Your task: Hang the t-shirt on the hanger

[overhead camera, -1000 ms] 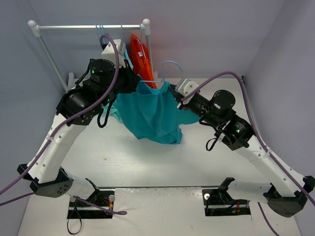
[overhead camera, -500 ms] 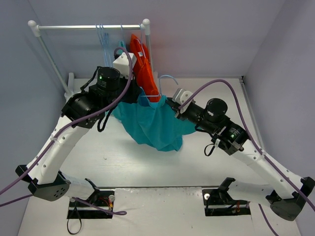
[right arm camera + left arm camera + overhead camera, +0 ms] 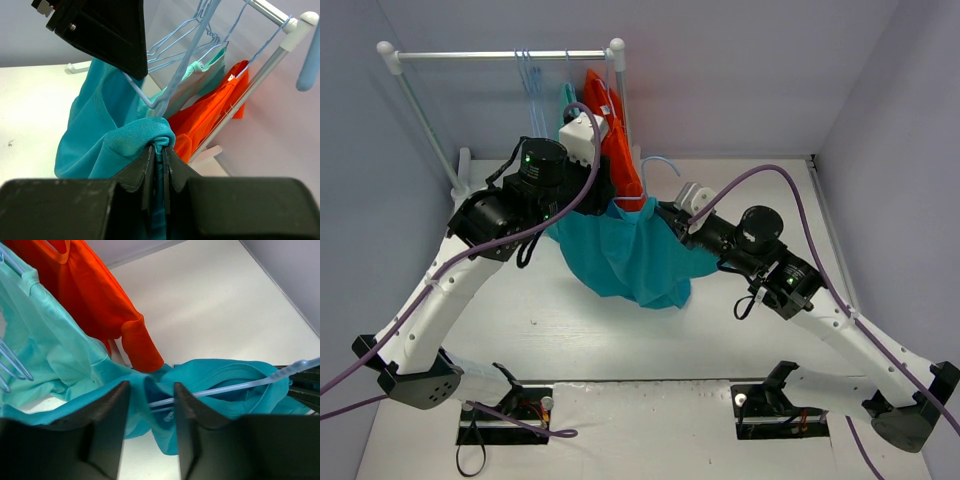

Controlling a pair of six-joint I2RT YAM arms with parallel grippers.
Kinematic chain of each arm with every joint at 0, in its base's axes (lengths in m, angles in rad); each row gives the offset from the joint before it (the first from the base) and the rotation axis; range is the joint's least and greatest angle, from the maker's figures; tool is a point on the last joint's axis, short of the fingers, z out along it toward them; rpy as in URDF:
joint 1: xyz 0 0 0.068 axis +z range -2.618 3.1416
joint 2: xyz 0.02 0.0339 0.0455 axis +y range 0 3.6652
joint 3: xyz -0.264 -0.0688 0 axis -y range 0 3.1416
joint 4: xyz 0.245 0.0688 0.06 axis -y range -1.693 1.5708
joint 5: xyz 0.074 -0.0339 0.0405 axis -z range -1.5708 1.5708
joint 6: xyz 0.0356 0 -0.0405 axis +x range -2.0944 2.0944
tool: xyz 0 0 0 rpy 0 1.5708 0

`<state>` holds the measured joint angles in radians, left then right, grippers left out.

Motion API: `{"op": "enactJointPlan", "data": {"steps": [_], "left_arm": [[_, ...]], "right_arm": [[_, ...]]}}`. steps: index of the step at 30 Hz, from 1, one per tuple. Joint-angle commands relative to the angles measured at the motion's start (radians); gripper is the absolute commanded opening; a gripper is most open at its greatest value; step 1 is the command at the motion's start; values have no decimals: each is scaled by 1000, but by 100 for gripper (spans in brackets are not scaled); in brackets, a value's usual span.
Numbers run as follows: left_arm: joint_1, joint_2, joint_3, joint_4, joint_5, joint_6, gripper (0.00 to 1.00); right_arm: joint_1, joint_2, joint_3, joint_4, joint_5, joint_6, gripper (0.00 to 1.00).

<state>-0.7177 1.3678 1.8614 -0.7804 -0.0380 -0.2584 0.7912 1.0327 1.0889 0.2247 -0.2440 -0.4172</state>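
T-shirt (image 3: 625, 255), deep teal, hangs at frame centre in the top view, draped between both arms above the tabletop (image 3: 570, 330). The hook of the pale-blue hanger (image 3: 660, 158) shows just above it, beside an orange garment (image 3: 615, 140) on the rail (image 3: 500, 55).

Left wrist view: the left end effector (image 3: 151, 390) is released, its fingers parted, with cloth and hanger wire visible beyond the gap.

Right wrist view: the right end effector (image 3: 157, 150) is clenched, grasping a teal fold at lower centre, with the hanger rising just above.
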Motion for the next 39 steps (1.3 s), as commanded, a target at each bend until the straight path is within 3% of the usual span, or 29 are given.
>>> {"op": "enactJointPlan", "data": {"steps": [1,9,17,21,29,36,39], "left_arm": [[6,-48,45,50,20,130,39],[47,-116,-4,34,109,371,41],[281,-156,-96,-25,205,350,41],[315,-145,-147,-25,232,390,41],[444,-152,-215,-58,485,684,31],[476,-176,-256,-99,643,878,33],[483,-172,-273,-122,684,957,39]], "right_arm": [[-14,-37,5,148,-6,24,0],[-38,-29,-23,150,-40,43,0],[-60,-30,-35,162,-75,58,0],[-61,-31,-37,163,-87,58,0],[-65,-34,-48,163,-122,58,0],[-66,-29,-49,162,-161,67,0],[-66,-31,-51,162,-177,69,0]]}}
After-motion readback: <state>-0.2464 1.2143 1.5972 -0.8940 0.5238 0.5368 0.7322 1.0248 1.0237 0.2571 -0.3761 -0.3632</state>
